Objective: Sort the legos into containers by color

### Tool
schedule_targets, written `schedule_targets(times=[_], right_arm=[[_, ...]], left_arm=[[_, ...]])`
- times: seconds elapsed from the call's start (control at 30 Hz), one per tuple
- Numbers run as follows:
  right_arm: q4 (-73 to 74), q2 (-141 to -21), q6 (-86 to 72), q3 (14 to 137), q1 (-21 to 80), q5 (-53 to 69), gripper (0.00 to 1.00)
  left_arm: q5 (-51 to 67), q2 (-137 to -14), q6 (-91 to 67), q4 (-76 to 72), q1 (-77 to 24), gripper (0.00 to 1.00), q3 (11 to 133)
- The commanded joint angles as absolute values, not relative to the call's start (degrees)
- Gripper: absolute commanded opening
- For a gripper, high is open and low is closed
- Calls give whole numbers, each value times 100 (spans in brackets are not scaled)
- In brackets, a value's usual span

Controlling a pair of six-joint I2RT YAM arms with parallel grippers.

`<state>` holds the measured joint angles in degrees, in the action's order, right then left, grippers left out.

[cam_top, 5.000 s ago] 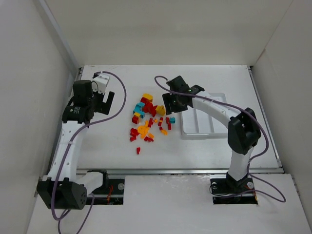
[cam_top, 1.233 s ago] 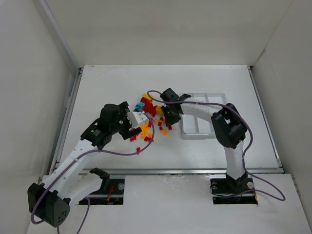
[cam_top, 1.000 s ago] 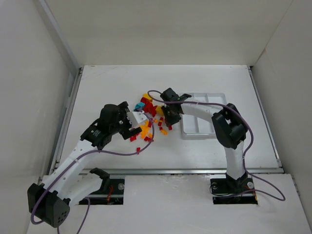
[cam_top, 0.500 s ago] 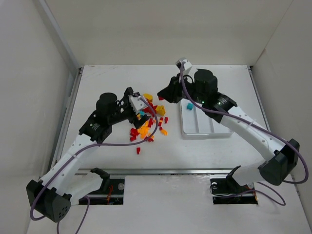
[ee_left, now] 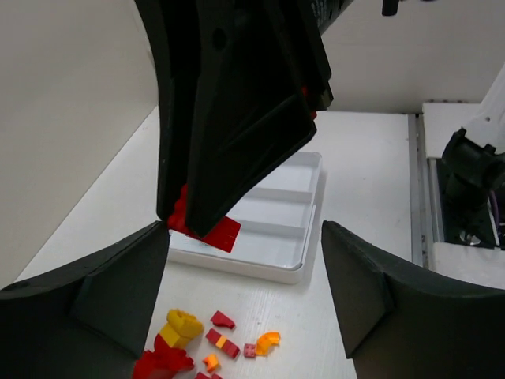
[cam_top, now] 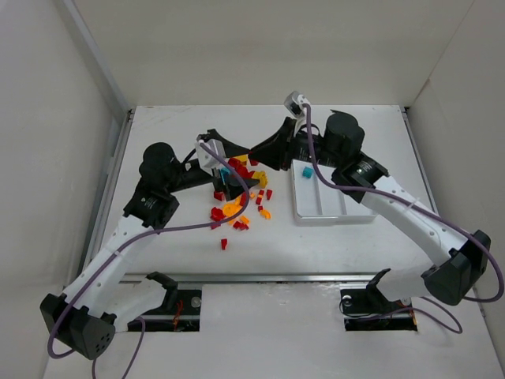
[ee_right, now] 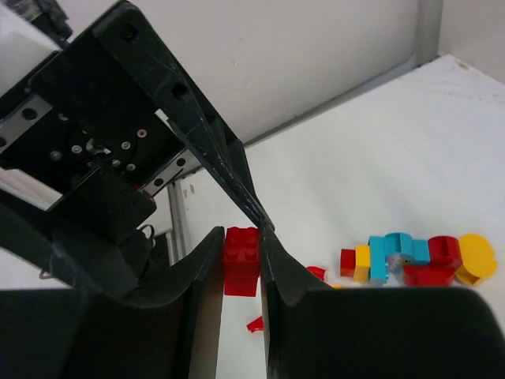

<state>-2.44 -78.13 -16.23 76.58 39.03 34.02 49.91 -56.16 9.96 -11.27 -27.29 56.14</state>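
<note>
Since a second ago, the right arm has been lifted off the heap of legos (cam_top: 237, 201) and swung back, and the left arm has been raised too. A teal brick (cam_top: 306, 171) can now be seen in the tray (cam_top: 331, 219), in the part nearest the heap.

A red brick (ee_right: 241, 264) is pinched tight in the right gripper (ee_right: 241, 237). It is held up in the air, close to the left gripper (ee_left: 245, 227). The brick's sides are hidden by the black fingers, and from above it cannot be made out at all. It is over the table, not over the tray (cam_top: 181, 253).

The left gripper is held wide open above the heap, with nothing in it. Part of the heap is covered by it in the top view, so not every brick can be seen. The far end of the tray is hidden by the right arm. Many loose bricks are too small for their shapes to be told.
</note>
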Motion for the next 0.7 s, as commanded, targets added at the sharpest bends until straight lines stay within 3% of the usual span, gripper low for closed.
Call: schedule_targets(times=[0.0,0.4,0.53,0.67], right_arm=[[-1229,-7463,-1564,7516,3955,3647,0],[-1626,-7050,-1564,7137,3955,3894,0],[-1688,-6996,-1564,7023,3955,3894,0],[-1688,-6996,-1564,7022,3955,3946,0]], left_arm=[[5494,-5695,247,-1643,-2795,72,5818],[5273,-5862,-729,-2145,-2795,66,5871],[5326,-5862,-932,-2355,-2795,55,5871],[5440,-5915,-1107,-2417,-2795,55,5941]])
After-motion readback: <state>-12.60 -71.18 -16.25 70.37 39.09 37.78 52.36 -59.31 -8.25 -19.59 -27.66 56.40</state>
